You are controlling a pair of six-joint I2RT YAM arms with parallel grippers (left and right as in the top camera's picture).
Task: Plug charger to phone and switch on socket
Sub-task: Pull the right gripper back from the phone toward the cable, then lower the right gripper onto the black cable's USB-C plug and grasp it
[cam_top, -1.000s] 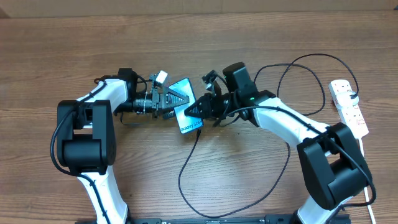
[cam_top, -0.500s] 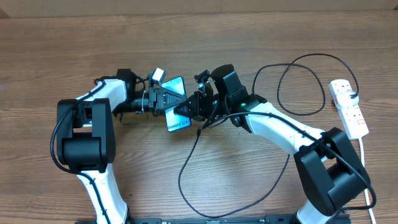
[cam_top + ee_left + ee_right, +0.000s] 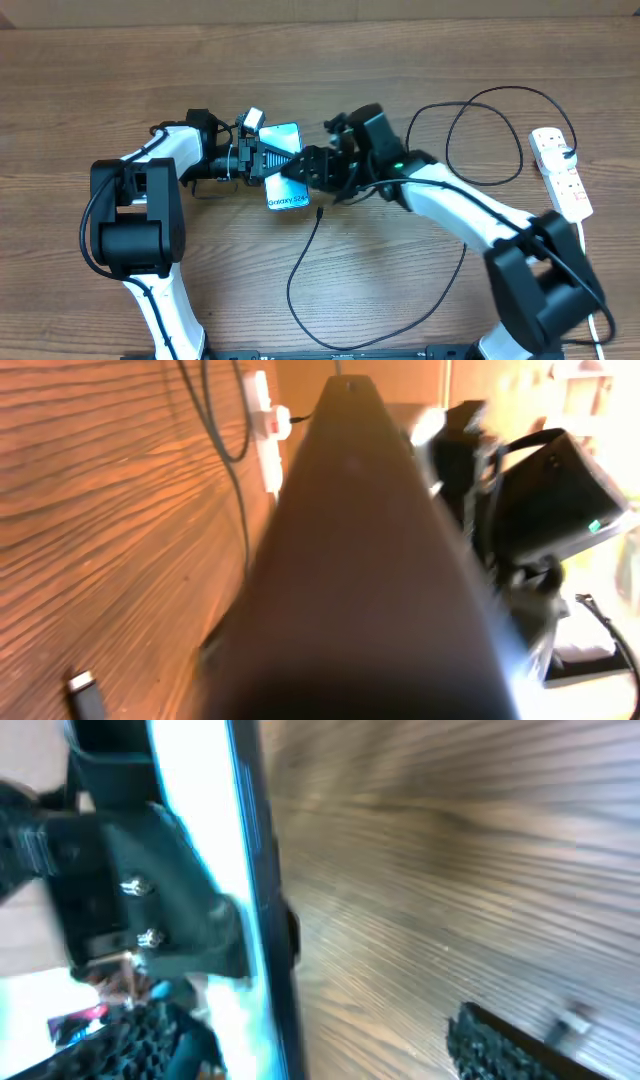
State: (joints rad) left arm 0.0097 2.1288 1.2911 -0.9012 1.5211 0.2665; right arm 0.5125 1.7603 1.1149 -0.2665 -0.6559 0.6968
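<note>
The wooden table [image 3: 100, 60] runs bare and grainy under both arms. Just left of the frame's centre in the overhead view sits the phone [image 3: 285, 195], its blue-cyan screen up and the "Galaxy S24" end towards the lower edge of the picture. The left gripper [image 3: 268, 160] comes in from the left and has its fingers clenched on the phone; from the left wrist view the phone's dark body fills most of the picture. The right gripper [image 3: 300, 170] meets the phone from the right. In the blurred right wrist view its fingers [image 3: 505, 1038] stand spread, with the phone's bright edge between them, so they grasp nothing.

The charger [image 3: 289, 290] lies loose on the wood: its plug tip [image 3: 318, 212] rests just below the phone, apart from both grippers. From there the black cable sweeps down, along the bottom of the frame and up into a wide loop at the upper right. The socket [image 3: 560, 172], white with red switches, lies at the far right edge, well apart from the phone.
</note>
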